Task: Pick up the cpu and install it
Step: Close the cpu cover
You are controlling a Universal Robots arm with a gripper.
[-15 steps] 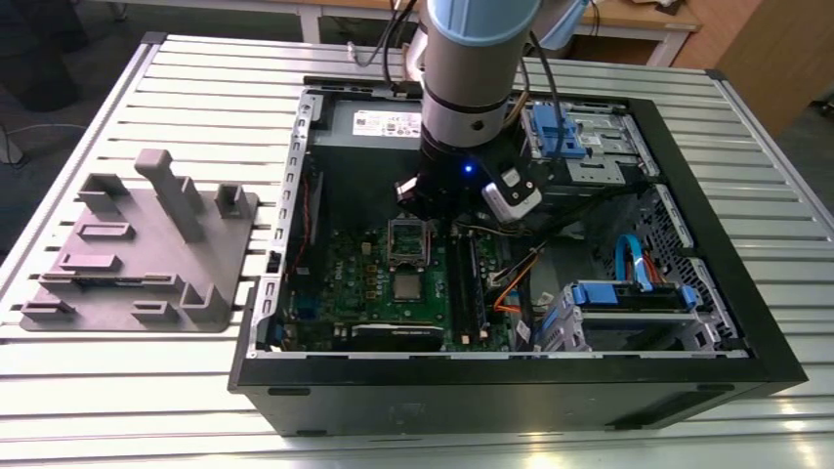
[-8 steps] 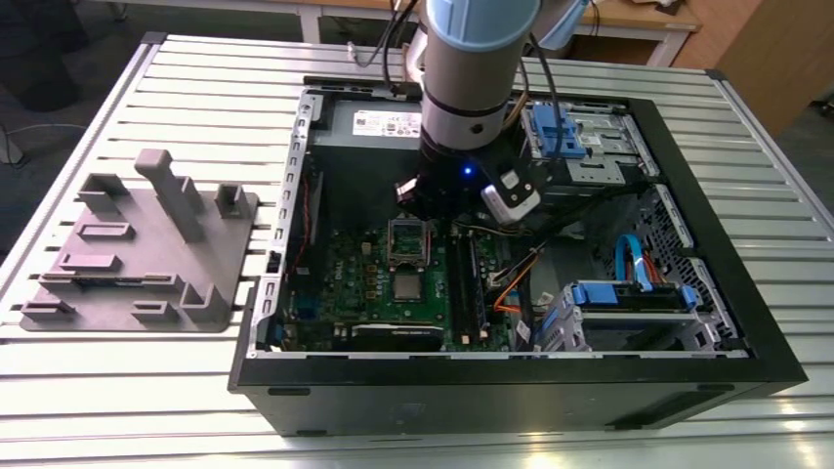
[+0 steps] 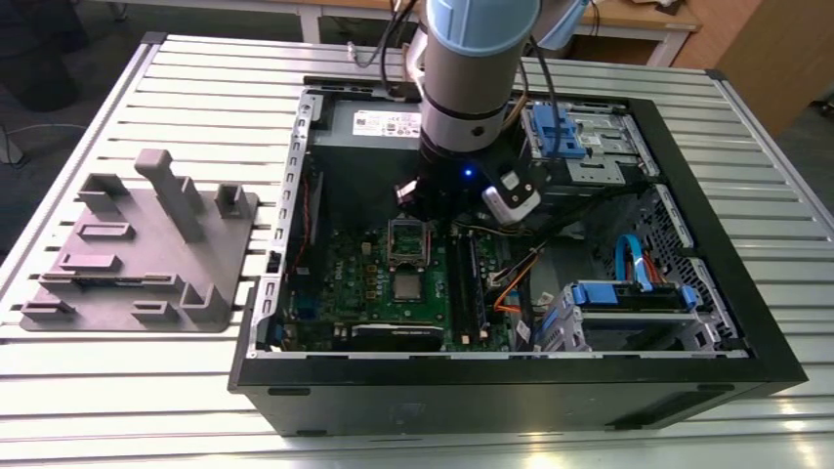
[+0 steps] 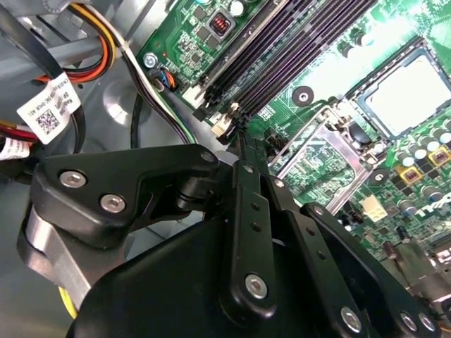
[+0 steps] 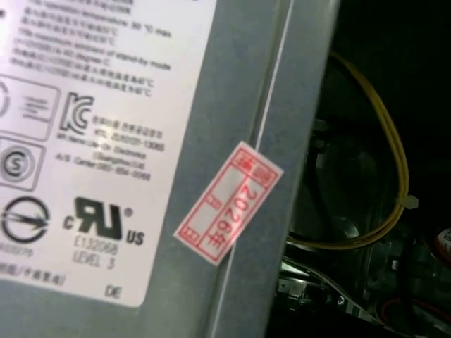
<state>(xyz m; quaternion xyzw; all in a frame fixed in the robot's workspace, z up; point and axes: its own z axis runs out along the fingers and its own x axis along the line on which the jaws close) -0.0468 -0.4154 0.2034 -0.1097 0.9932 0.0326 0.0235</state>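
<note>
The cpu (image 3: 408, 285), a small silvery-grey square, lies flat in its socket on the green circuit board (image 3: 352, 283) inside the open computer case. The second wrist view has the cpu (image 4: 404, 93) beside the hinged metal socket frame (image 4: 318, 159), which stands open. In the exterior view that socket frame (image 3: 408, 237) is just behind the chip. My gripper (image 3: 452, 217) hangs from the arm over the board's far part, apart from the chip. In the second wrist view the gripper (image 4: 237, 134) has its black fingers (image 4: 248, 211) closed together with nothing between them.
A large grey plastic tray (image 3: 144, 249) with upright blocks sits at the exterior view's left. The case walls (image 3: 521, 376) ring the board. Blue drive bays (image 3: 573, 137) and cables (image 3: 521, 278) crowd the exterior view's right. Black memory slots (image 4: 296, 49) run beside the socket. A labelled power supply (image 5: 141, 105) is close.
</note>
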